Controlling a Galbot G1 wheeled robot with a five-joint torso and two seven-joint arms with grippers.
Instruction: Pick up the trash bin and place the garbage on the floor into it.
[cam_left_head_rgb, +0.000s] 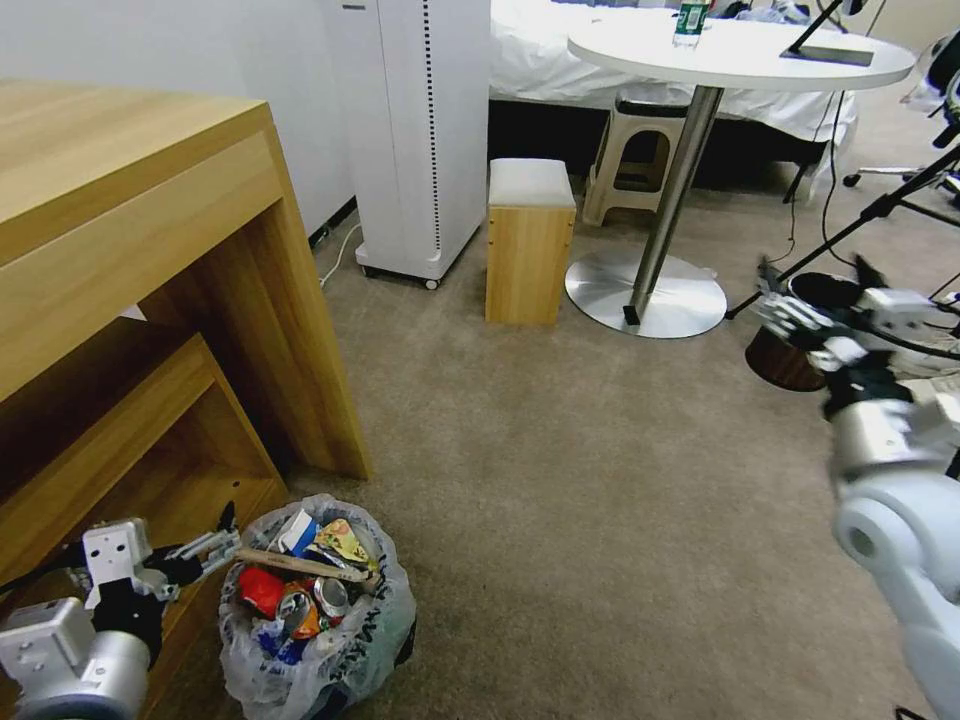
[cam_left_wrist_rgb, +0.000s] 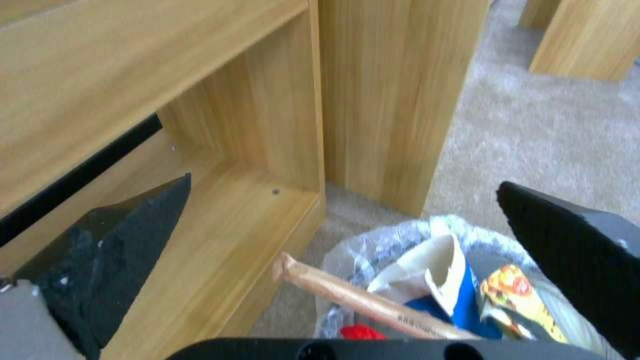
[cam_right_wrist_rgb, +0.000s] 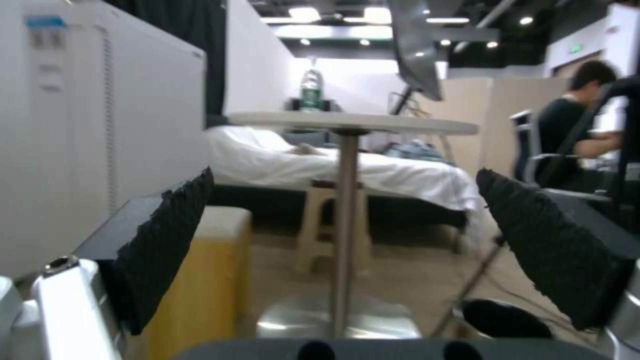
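While the bin stood on the floor holding garbage, we found the left tool open beside it and the right tool open, raised well apart.

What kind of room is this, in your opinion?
Probably a mock hotel bedroom set up in a larger hall: a bed with white sheets, a round table, a wooden desk and carpet, with partition walls and hall ceiling lights behind.

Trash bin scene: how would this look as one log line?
trash bin: on floor, holds garbage | left gripper: open beside bin | right gripper: open, raised
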